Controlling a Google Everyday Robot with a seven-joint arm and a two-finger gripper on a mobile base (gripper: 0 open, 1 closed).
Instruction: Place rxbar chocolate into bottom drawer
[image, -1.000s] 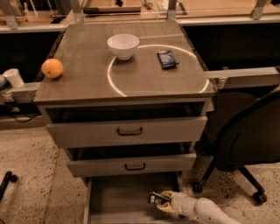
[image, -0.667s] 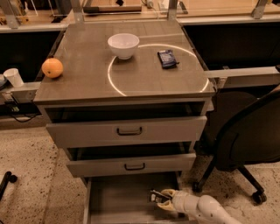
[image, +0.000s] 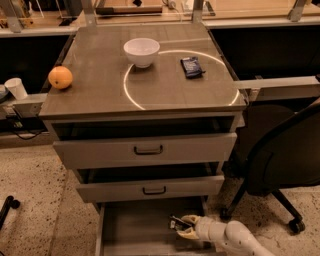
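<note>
Status: pale two-finger gripper (image: 184, 226) on the white arm is low at near right, inside the open grey-floored bottom drawer (image: 135, 230), fingers opening around the slim dark-wrapped rxbar chocolate (image: 176, 223) over the drawer floor (touching it or not: cannot tell). On the grey cabinet top (image: 100, 90): round white bowl (image: 141, 51) far centre, orange fruit (image: 60, 77) left, squarish dark blue packet (image: 191, 66) right.
</note>
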